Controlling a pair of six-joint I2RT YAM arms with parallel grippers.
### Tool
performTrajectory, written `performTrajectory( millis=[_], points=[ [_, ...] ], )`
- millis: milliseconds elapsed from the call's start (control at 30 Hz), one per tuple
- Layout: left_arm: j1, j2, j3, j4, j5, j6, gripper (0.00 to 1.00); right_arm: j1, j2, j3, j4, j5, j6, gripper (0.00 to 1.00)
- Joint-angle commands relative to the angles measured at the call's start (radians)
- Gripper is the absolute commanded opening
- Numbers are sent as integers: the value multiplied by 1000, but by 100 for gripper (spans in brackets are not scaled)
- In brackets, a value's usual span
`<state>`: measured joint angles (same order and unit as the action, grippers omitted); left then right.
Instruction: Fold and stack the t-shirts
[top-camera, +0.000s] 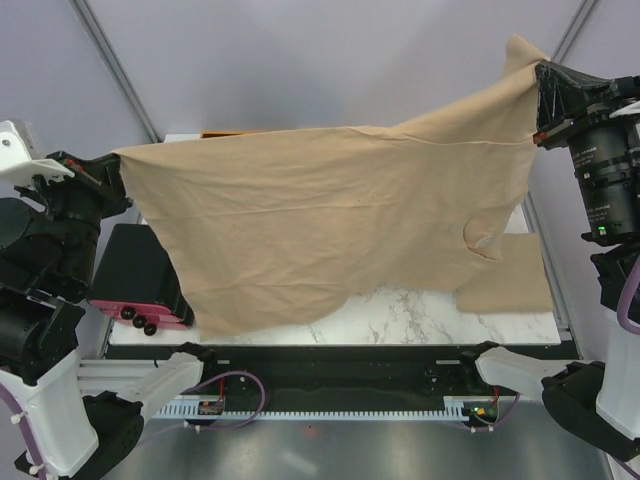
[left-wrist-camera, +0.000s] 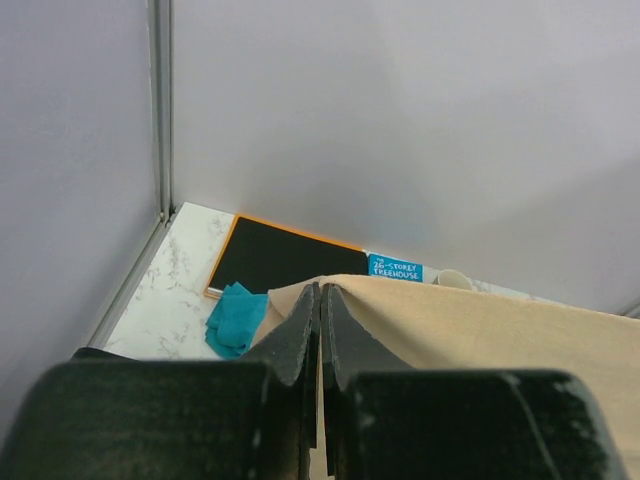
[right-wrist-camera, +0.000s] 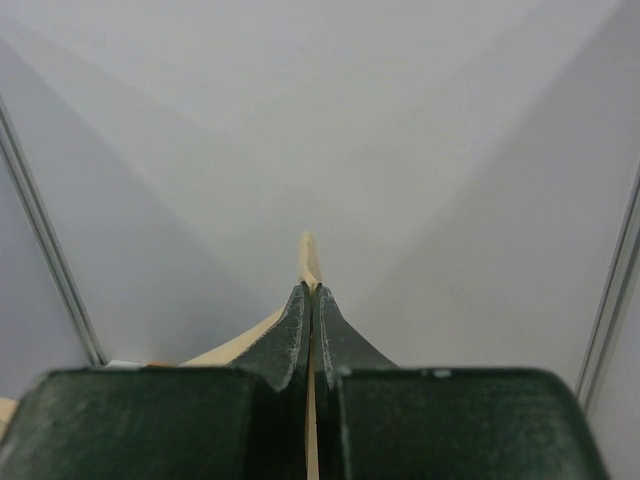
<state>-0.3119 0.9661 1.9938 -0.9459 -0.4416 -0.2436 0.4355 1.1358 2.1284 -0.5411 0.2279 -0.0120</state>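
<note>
Holding view from above: my left pincer (top-camera: 112, 165) and right pincer (top-camera: 540, 135) each pinch a top corner of one tan t-shirt (top-camera: 330, 230), which hangs spread between them. Its upper edge runs nearly straight from left to right and rises toward the right corner. Its lower hem slants down to the left, above the marble table (top-camera: 400, 320). A strip of marble shows between that hem and the near table edge. A flat tan piece (top-camera: 510, 280) lies at the table's right side; I cannot tell whether it is a separate shirt. A black object (top-camera: 135, 275) with a pink base sits at the left table edge, just beside the hanging hem.

Left wrist view: my left pincer (left-wrist-camera: 320, 295) is pressed together on the shirt's (left-wrist-camera: 480, 330) edge, and the cloth falls away to the right. Beyond it, a teal cloth (left-wrist-camera: 237, 318) lies crumpled, touching the near corner of an orange-rimmed black board (left-wrist-camera: 285, 258). A picture book (left-wrist-camera: 395, 268) and a pale mug rim (left-wrist-camera: 455, 279) sit near the back wall. A frame post (left-wrist-camera: 160, 110) marks the left corner.

Right wrist view: my right pincer (right-wrist-camera: 312, 295) is pressed together on the shirt corner (right-wrist-camera: 308, 255), whose tip pokes up past the fingertips. Only plain wall lies ahead, bounded by frame posts at both sides.
</note>
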Motion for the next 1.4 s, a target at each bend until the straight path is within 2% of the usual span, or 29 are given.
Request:
performTrajectory(
  millis=[0,133,300,533,800,1367],
  points=[
    [-3,6,-12,25,-12,41,2,-1,8,-4,33,-21,6,0],
    [-1,71,-55,59,-9,44,2,-3,51,-48,55,-16,-16,0],
    [0,245,-193,140,-37,1,2,-1,194,-110,79,75,-51,0],
    [2,419,-311,150,-19,-98,2,-21,266,-343,182,148,-39,0],
    [2,490,-429,194,-77,-109,2,-93,309,-553,291,175,6,0],
    [10,664,-437,202,-29,-77,2,-126,499,-613,320,203,12,0]
  ],
)
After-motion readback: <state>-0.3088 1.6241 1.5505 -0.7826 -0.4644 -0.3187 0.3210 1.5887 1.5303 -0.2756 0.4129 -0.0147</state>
